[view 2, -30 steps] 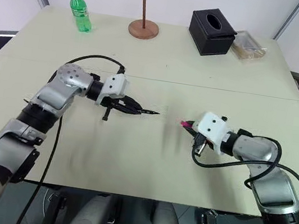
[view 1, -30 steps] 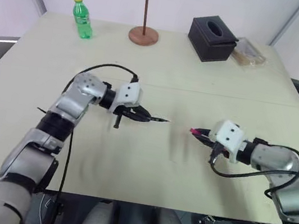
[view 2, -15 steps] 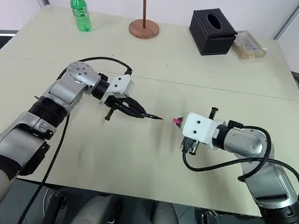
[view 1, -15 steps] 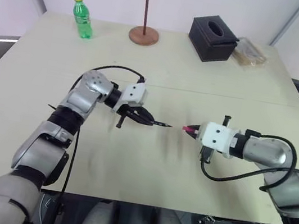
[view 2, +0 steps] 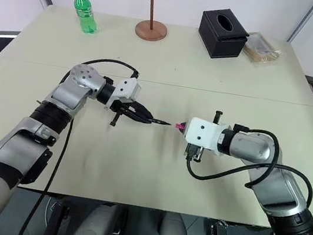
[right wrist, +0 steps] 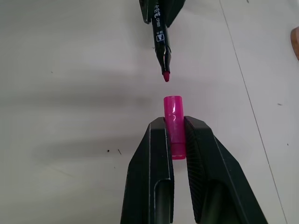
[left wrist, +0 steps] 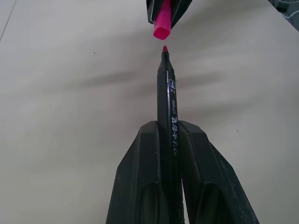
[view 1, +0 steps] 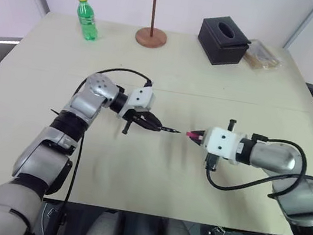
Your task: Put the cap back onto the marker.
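My left gripper (view 1: 156,126) is shut on the thin black marker (left wrist: 167,100), whose pink tip (right wrist: 166,76) points right toward the other hand. My right gripper (view 1: 197,136) is shut on the bright pink cap (right wrist: 173,119), open end facing the marker. Both are held above the middle of the beige table (view 1: 154,171). Tip and cap (left wrist: 162,21) stand nearly in line, a small gap apart, not touching. The marker (view 1: 169,130) sticks out past the left fingertips.
Along the table's far edge stand a green bottle (view 1: 86,17), a round wooden base with a thin pole (view 1: 151,35), a black tissue box (view 1: 223,41) and a clear packet (view 1: 263,54). A seam runs across the table behind the grippers.
My right gripper has moved left with the cap and rolled, closing most of the gap to the marker tip. The left gripper has stayed almost in place with the marker.
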